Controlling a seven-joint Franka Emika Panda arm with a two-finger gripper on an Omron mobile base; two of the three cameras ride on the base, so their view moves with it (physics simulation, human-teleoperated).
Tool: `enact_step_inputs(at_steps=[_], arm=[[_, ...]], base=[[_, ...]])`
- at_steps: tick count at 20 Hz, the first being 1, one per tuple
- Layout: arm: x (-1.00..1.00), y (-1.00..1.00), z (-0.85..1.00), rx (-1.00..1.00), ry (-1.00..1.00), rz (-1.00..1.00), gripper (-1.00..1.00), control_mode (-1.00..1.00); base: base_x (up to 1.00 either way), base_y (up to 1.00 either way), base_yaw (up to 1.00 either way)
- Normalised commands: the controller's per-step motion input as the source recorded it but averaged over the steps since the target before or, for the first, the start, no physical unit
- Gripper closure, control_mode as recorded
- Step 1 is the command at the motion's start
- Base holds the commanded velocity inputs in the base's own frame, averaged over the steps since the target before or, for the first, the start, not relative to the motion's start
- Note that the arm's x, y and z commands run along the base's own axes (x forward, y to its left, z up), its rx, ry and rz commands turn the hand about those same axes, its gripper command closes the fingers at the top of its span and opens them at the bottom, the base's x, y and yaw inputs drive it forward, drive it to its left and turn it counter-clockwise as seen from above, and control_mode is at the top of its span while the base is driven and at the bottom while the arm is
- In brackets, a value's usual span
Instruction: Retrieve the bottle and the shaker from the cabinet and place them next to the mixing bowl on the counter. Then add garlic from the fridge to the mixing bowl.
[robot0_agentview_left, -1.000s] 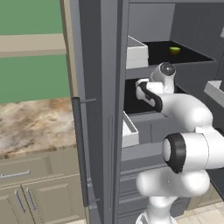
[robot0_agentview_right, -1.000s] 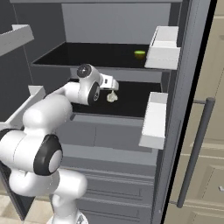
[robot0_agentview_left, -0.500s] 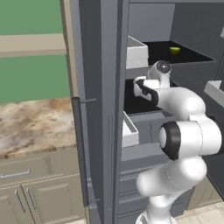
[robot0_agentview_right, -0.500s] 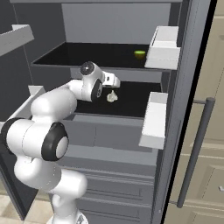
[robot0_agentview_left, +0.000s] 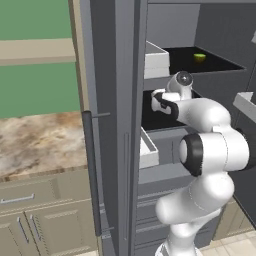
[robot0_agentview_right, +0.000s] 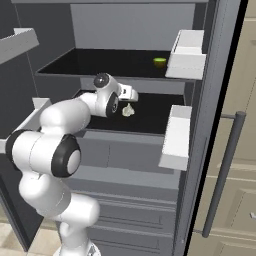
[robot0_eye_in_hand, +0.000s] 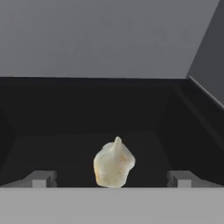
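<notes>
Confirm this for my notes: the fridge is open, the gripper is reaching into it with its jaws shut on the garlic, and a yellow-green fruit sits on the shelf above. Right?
Not quite. The gripper is open, not shut on the garlic: in the hand view both fingertips stand wide apart, with the bulb lying between them on the dark shelf. The fridge is open, and the yellow-green fruit sits on the shelf above.

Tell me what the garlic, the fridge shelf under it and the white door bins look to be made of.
Garlic: papery, matte cream skin, lumpy with a pointed tip, so likely a natural bulb. Fridge shelf: smooth black surface, nearly no shine; possibly dark glass or plastic, hard to tell. Door bins: flat, plain white walls, look like matte moulded plastic.
</notes>
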Motion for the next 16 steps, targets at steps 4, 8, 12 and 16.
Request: enact_step_inputs(at_steps=[4,8,12,16], arm=[[0.13,0.00,-0.03,0.00,0.08,0.00,-1.00,-1.00],[0.02,0.00,-0.09,0.00,0.07,0.00,-1.00,-1.00],[0.00,0.00,-0.22,0.00,0.06,0.00,-1.00,-1.00],[0.00,0.00,-0.24,0.00,0.05,0.00,-1.00,-1.00]], base=[[0.00,0.00,0.00],[0.00,0.00,0.00],[0.00,0.00,0.00],[0.00,0.00,0.00]])
